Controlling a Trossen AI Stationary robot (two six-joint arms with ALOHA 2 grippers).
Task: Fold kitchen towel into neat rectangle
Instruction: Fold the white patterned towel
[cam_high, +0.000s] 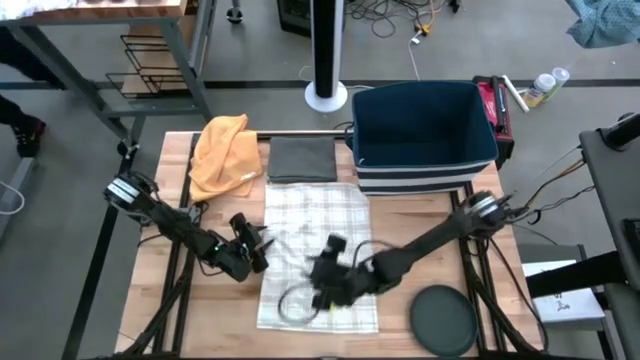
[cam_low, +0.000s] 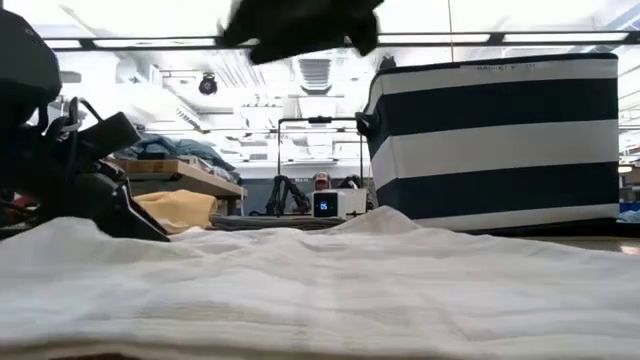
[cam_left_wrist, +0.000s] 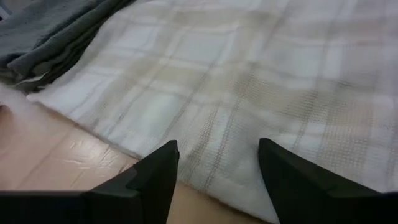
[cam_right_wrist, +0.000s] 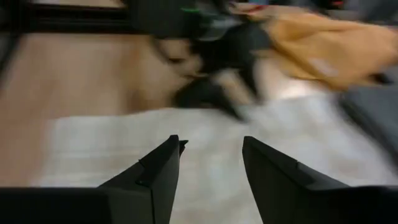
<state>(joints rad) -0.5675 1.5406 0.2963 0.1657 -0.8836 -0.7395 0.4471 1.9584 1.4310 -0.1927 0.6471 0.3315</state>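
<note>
Across the worktop's (cam_high: 190, 300) middle the checked towel (cam_high: 315, 225) lies flat for folding; left gripper (cam_high: 262, 243) gapes at its edge, right gripper (cam_high: 318, 270) hovers above, parted, empty.

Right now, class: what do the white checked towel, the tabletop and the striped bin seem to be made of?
White checked towel: woven cotton, likely; matte, waffle-like grid shows in the left wrist view.
Tabletop: pale wood, smooth with a slight sheen; plank seams and grain visible.
Striped bin: probably fabric; soft navy-and-white walls, matte.
</note>
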